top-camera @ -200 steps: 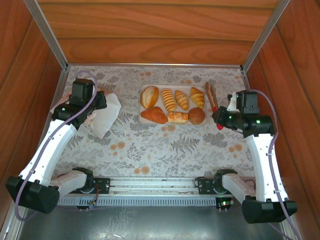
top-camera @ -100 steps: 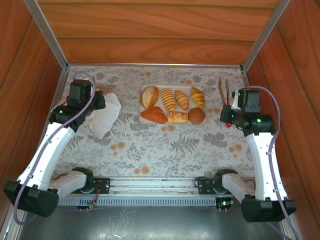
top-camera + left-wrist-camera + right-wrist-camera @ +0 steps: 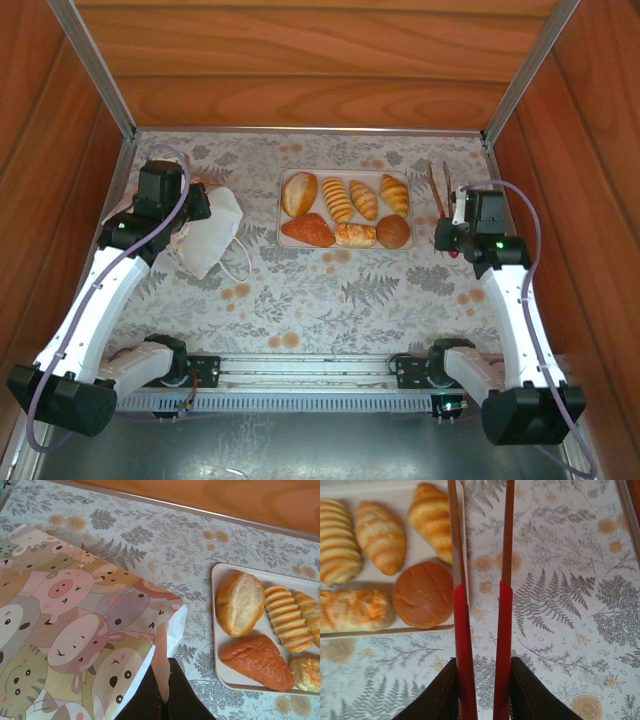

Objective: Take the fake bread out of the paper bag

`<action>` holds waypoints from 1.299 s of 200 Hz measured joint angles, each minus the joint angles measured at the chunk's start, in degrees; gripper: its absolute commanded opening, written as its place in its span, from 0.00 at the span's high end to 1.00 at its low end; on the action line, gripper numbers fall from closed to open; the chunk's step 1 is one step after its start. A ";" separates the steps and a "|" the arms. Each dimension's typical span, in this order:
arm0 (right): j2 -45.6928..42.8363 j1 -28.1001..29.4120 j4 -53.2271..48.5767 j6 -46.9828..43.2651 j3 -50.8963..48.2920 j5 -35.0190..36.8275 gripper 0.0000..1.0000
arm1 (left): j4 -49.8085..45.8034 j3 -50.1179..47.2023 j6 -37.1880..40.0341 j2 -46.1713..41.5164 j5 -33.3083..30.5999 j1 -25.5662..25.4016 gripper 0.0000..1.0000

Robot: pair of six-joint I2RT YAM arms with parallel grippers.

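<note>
The paper bag (image 3: 212, 232) lies on its side at the left of the table, white on top, with cartoon animals on the face seen in the left wrist view (image 3: 75, 625). My left gripper (image 3: 167, 667) is shut on a thin pink edge of the paper bag at its mouth. Several pieces of fake bread (image 3: 338, 198) lie on a beige tray (image 3: 281, 200). My right gripper (image 3: 482, 672), partly open, holds red-handled tongs (image 3: 462, 630), whose arms stand apart just right of the tray (image 3: 395, 631), beside a round roll (image 3: 422, 594). The bag's inside is hidden.
Wooden walls close in the table on three sides. The bag's white cord handle (image 3: 238, 260) trails onto the floral cloth. The tongs (image 3: 438, 188) point toward the back wall near the right rail. The near half of the cloth (image 3: 330, 300) is bare.
My right gripper has turned the tongs from a slant at the tray's right edge to pointing straight away, and their arms have spread. The left arm has barely moved.
</note>
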 measured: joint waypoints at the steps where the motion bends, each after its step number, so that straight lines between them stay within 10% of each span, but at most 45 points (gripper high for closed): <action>1: 0.11 -0.04 0.07 0.00 -0.09 0.02 0.71 | 0.00 -0.02 0.00 -0.02 0.00 0.00 1.00; 110: 25.22 -12.59 20.94 -0.09 -3.50 -6.51 0.70 | 0.11 -1.66 0.22 -3.26 -0.02 0.00 1.00; 260: 41.97 -12.83 7.21 2.60 4.02 -8.37 0.38 | 0.20 -1.97 0.35 -2.25 0.02 0.00 1.00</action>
